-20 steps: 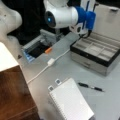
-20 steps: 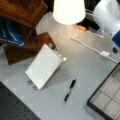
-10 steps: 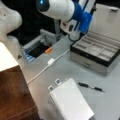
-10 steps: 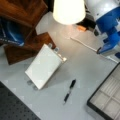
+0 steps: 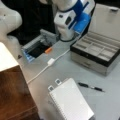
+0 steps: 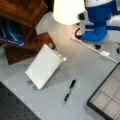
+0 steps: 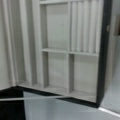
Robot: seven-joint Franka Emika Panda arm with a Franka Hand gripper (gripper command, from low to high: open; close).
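Cash box [image 5: 96, 51] sits lid-open on the desk [image 5: 70, 70], at a front view's right; wrist view looks straight down into its grey tray [image 7: 67, 50], compartments all bare. Nothing's inside it, so as far as pics show, no item has been put in or taken out. Gripper itself is visible in both front views, white-and-blue, over the box's near-left corner, and the fingers are apart. W/in reach: white cable [image 5: 50, 62], pen [image 5: 91, 87], notebook [image 5: 71, 100], all lying untouched. Pen and notebook also show in a front view [image 6: 69, 91], [image 6: 43, 66].
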